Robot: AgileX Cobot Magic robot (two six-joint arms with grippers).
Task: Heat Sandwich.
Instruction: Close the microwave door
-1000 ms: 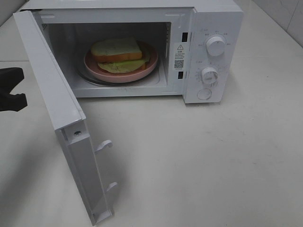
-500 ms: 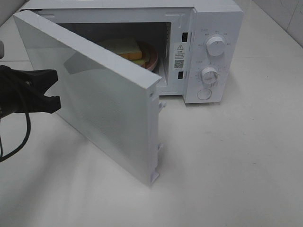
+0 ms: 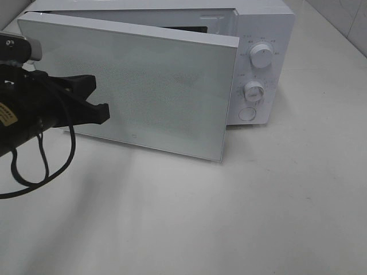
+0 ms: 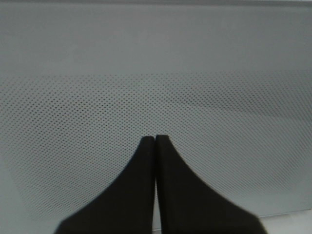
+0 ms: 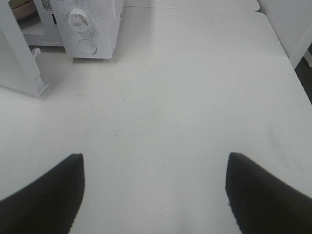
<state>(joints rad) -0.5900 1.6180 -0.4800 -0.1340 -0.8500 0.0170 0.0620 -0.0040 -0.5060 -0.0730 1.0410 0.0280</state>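
At the far left of the high view, the left pincer (image 3: 98, 110) was seen with its black fingers pressed together and nothing between them. A black cable (image 3: 43, 166) was looped below the arm. In the left wrist view the left pincer's (image 4: 155, 139) closed tips were held right at the dotted outer face of the door (image 4: 156, 73); whether they touched it could not be told.

The white door (image 3: 149, 91), hinged at its left, was swung nearly shut but stood ajar, and its free edge was held out in front of the microwave (image 3: 264, 20). A dark gap was left along the top. The sandwich was screened from the high view by this door. Through the gap in the right wrist view, only a sliver of a pink plate (image 5: 24, 10) was shown inside the oven, too small for the food on it to be made out.

To the right of the door, two round knobs (image 3: 261, 57) were set one above the other on the control panel, with a round button (image 3: 247, 113) beneath them.

Farther right, the right pincer (image 5: 154, 156) was spread wide with nothing held, above the bare white worktop (image 5: 185, 97) and well apart from the microwave.
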